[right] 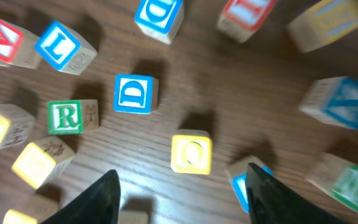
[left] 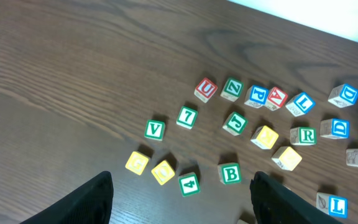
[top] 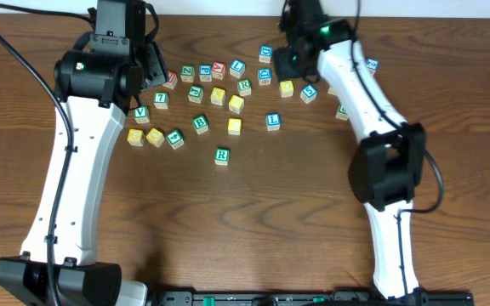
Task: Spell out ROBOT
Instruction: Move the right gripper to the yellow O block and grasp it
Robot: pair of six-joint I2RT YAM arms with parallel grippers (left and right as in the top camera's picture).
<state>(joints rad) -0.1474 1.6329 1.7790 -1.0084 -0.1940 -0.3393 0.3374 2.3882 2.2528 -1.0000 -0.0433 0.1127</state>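
A green-framed R cube (top: 221,155) stands alone below the scattered cubes. The green B cube (top: 200,123) (left: 230,173) lies at the cluster's lower edge, with a yellow cube (top: 235,126) to its right. In the right wrist view a yellow O cube (right: 191,153) sits just ahead of my right gripper (right: 182,173) (top: 289,64), which is open and empty. My left gripper (left: 182,180) (top: 158,68) hangs open over the cluster's left part, nothing between its fingers. I cannot pick out the T cube.
A second green R cube (top: 244,86) (right: 66,116) lies inside the cluster among blue D (right: 135,94), blue L (top: 272,121), red-framed and yellow cubes. Green V (left: 155,129), 7 (left: 187,116) and 4 (left: 189,183) cubes sit at the left. A blue cube (right: 242,183) shows just past my right finger in the right wrist view.
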